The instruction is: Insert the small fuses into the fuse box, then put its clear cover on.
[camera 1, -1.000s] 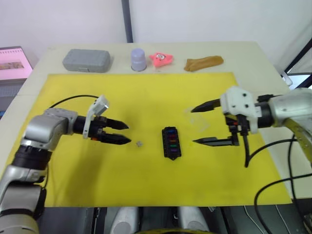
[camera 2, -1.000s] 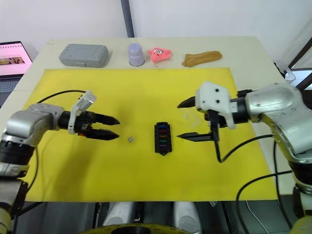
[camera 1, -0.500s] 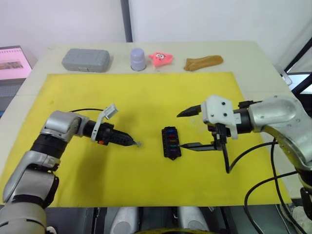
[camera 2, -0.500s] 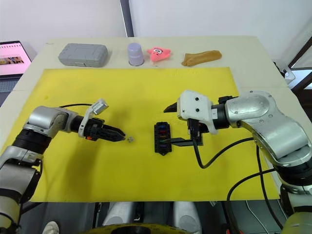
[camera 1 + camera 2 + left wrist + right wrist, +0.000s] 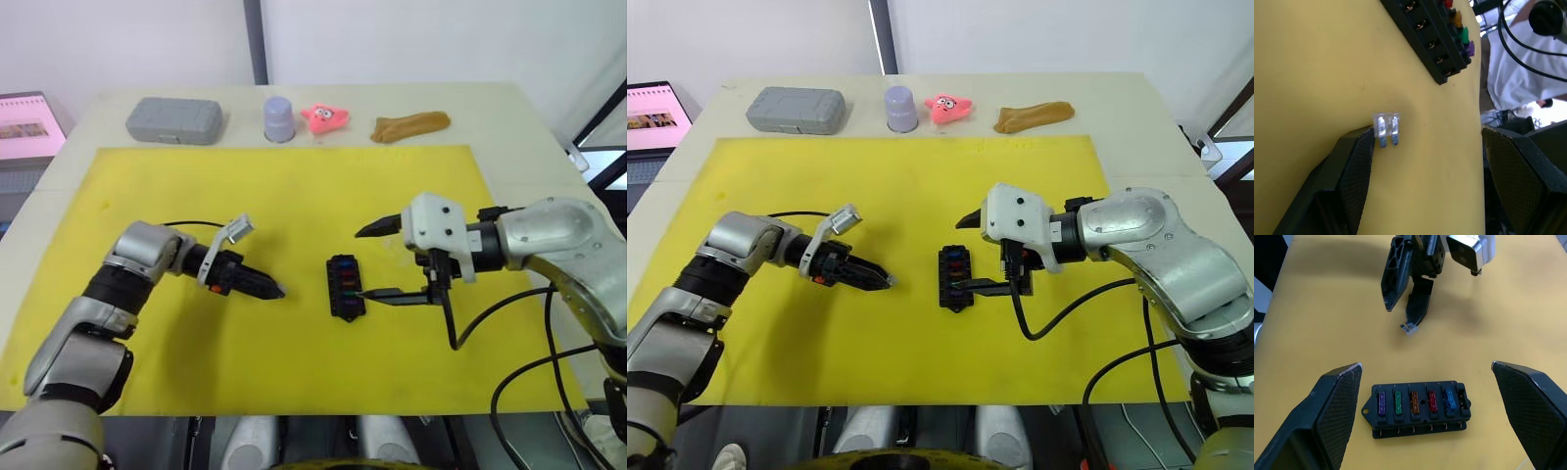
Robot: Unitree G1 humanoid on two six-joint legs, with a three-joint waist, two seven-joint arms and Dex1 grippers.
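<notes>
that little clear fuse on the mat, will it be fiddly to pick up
Probably. The clear fuse looks tiny and thin beside the left gripper, lying flat on the yellow mat, so it may skid or flip when nudged. Its smooth plastic probably slips easily.

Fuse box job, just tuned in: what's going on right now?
The fuse box sits on the yellow mat with five coloured fuses seated in one row. The left gripper, open, is down at the last pale grey fuse lying loose on the mat, one finger touching it. The right gripper is open above and beside the box, not clamped on it.
</notes>
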